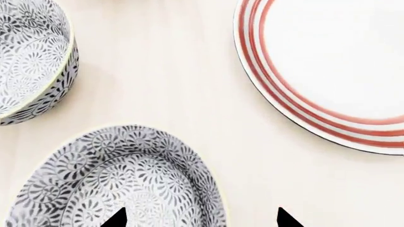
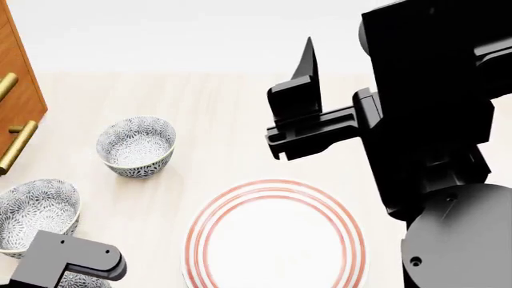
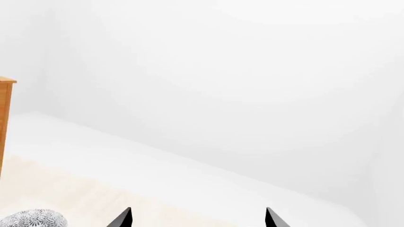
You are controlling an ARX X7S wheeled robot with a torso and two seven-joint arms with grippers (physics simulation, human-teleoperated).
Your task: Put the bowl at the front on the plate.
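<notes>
The left fingers (image 1: 120, 220) sit spread open and empty right over the bowl (image 1: 120, 179), the one nearest the robot. One tip is above its patterned inside and the other is outside its rim, on the side towards the plate (image 1: 328, 71). That straddle looks like a setup for pinching the wall, which is the only thin edge a deep bowl offers.

The bowl stands upright on the table (image 1: 177, 80), apart from the plate and not yet lifted. A second bowl (image 1: 31, 56) stands just beyond it, and a third (image 2: 136, 147) farther back, both left alone. The plate lies bare to the right, ready to receive.

The left arm (image 2: 68, 261) is low at the table's near corner. The right fingers (image 3: 124, 220), also open and holding nothing, are raised high and aimed at the wall, probably parked clear of the work.
</notes>
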